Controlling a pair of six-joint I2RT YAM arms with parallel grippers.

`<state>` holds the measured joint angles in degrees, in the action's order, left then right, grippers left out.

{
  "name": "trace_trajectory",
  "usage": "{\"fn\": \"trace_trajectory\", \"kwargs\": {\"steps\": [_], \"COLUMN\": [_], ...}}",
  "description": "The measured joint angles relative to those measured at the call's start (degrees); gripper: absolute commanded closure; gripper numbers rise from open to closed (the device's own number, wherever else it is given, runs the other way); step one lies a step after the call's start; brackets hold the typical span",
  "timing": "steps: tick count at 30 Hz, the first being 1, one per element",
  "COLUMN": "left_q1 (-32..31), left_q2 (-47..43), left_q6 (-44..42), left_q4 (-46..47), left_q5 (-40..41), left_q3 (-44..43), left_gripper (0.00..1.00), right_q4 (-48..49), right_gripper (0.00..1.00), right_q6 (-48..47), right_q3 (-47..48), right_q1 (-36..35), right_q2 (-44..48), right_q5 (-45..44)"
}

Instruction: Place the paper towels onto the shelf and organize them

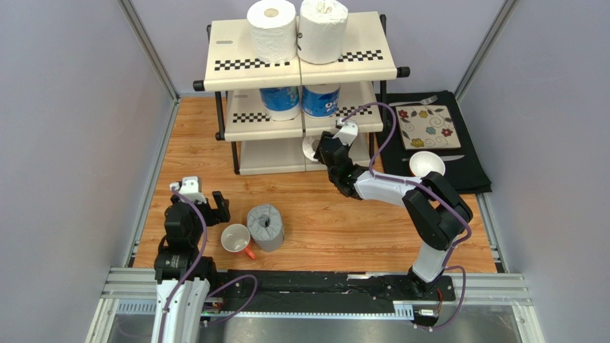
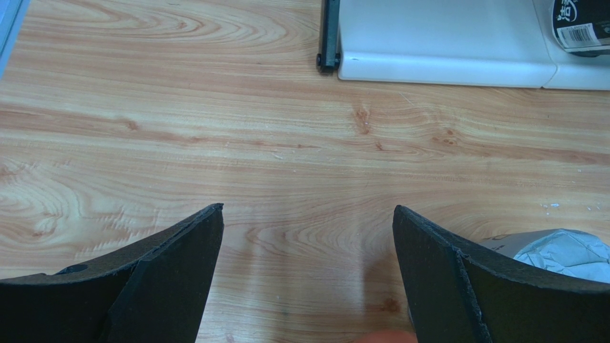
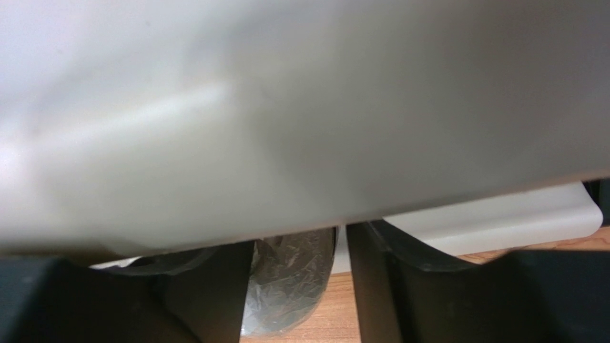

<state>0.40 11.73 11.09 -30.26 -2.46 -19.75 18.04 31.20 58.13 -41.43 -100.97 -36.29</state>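
Observation:
The shelf (image 1: 236, 53) holds two white paper towels (image 1: 273, 30) (image 1: 323, 28) on its top tier and two blue-printed ones (image 1: 280, 101) (image 1: 320, 98) on the middle tier. My right gripper (image 1: 322, 148) reaches into the bottom tier around a dark-wrapped roll (image 1: 311, 148). In the right wrist view that roll (image 3: 290, 286) stands between the fingers of the right gripper (image 3: 301, 250), with a thin gap at the right finger, under a shelf panel (image 3: 286, 107). A grey roll (image 1: 265, 226) stands on the table. My left gripper (image 1: 202, 202) (image 2: 308, 209) hovers open and empty to its left.
A white mug with an orange handle (image 1: 236, 239) lies against the grey roll (image 2: 565, 254). A black mat (image 1: 469, 168) right of the shelf carries a floral tile (image 1: 429, 127), a white bowl (image 1: 427, 164) and cutlery. Grey walls close in both sides.

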Motion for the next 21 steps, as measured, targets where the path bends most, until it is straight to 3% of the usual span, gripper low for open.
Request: {"fn": "trace_trajectory", "kwargs": {"steps": [6, 21], "left_q1": [0.0, 0.0], "left_q2": [0.0, -0.02], "left_q6": [0.0, 0.0], "left_q4": [0.0, 0.02], "left_q5": [0.0, 0.0], "left_q3": [0.0, 0.13], "left_gripper": [0.04, 0.04], "right_q4": [-0.42, 1.99], "right_gripper": [0.3, 0.28], "right_q6": [0.04, -2.27], "right_q3": [0.0, -1.62], "right_q1": [0.02, 0.46], "right_q2": [0.02, 3.67], "right_q5": [-0.37, 1.11]}}
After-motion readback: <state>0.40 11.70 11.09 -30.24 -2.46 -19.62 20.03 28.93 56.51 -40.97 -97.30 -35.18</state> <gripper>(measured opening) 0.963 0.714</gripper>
